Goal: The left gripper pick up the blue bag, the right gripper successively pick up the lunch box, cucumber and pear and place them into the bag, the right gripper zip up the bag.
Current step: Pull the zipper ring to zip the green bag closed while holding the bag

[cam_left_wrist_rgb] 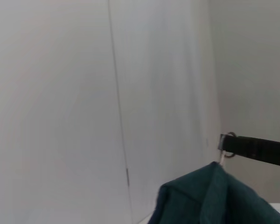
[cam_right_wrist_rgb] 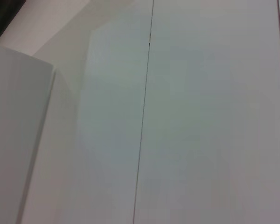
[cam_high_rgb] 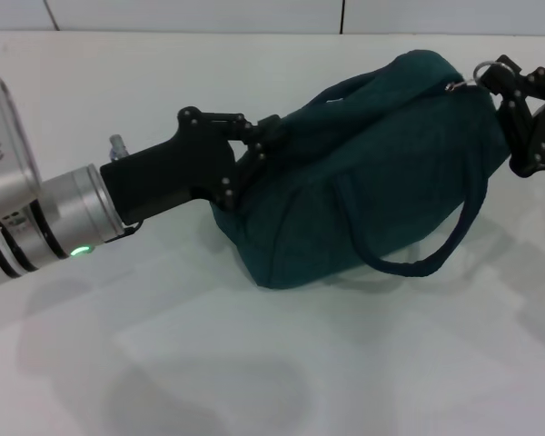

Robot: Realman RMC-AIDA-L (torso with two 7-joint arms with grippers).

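Left gripper [cam_high_rgb: 254, 145]: black angular claw on a silver ringed wrist with a small green light, reaching in from the left edge of the table [cam_high_rgb: 163, 363]; its jaws are clamped on the near-left end of the bag [cam_high_rgb: 372, 182], pinching a fold of the fabric. Right gripper [cam_high_rgb: 495, 77]: all-black jointed claw with visible screws, at the right edge of the table beside the far-right end of the bag; its fingertips are closed together on the small metal ring of the zip pull [cam_high_rgb: 483, 68], which stands at the bag's upper right corner. Seen from the left wrist, the same ring [cam_left_wrist_rgb: 227, 140] hangs from a thin black finger just above the bag's peak [cam_left_wrist_rgb: 214, 196]. Bag: dark blue-green soft cloth, plump and rounded, lying tilted with its right end raised, resting toward the far right part of the table; one loop handle [cam_high_rgb: 436, 245] droops down its front side, the other lies along the top. Table: smooth, white, matt, with soft shadows beneath the bag and the left arm. Behind it, a pale panelled wall [cam_right_wrist_rgb: 200, 116] with thin vertical seams. Lunch box, cucumber and pear: none can be seen outside the bag.
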